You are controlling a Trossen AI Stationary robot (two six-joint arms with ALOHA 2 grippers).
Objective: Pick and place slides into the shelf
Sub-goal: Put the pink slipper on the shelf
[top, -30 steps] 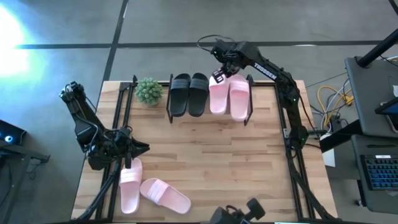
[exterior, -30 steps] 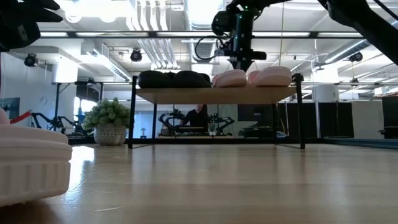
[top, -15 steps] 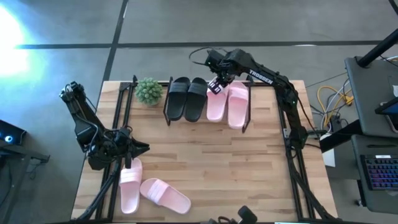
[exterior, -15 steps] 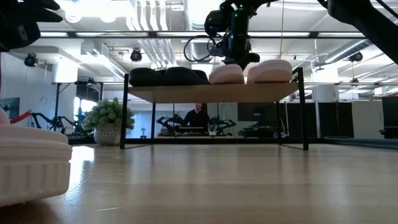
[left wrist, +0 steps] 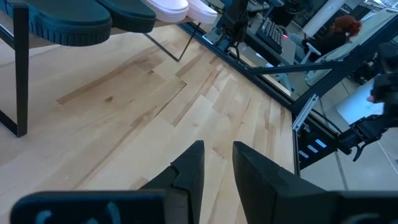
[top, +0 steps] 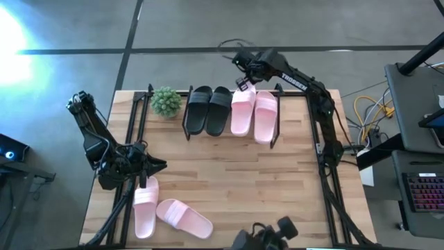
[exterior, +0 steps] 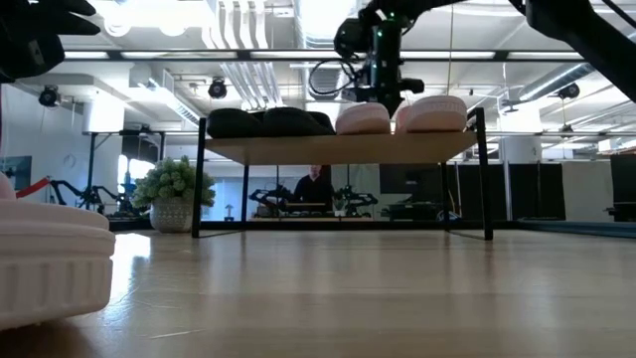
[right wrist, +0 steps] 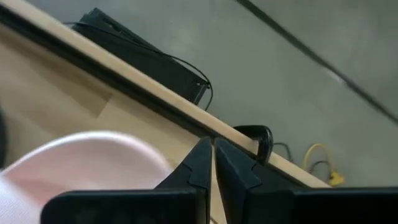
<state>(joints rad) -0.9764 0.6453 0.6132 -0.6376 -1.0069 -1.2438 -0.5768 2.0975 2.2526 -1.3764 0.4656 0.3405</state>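
the shelf [top: 208,132] stands at the table's [top: 277,180] far edge, and everything here is placed from it. on its top, side by side, lie two black slides [top: 209,109] and two pink slides [top: 254,112], the black pair toward the plant [top: 166,101] that sits just beside the shelf's left end. the right gripper [top: 244,82] hovers over the far end of the inner pink slide, fingers [right wrist: 200,163] pressed together with nothing between them (in the low view it hangs just above that slide). well in front of the shelf, near the table's front left, lie two more pink slides [top: 170,214]. the left gripper [top: 158,166] waits just beside those, fingers [left wrist: 189,167] slightly apart and empty.
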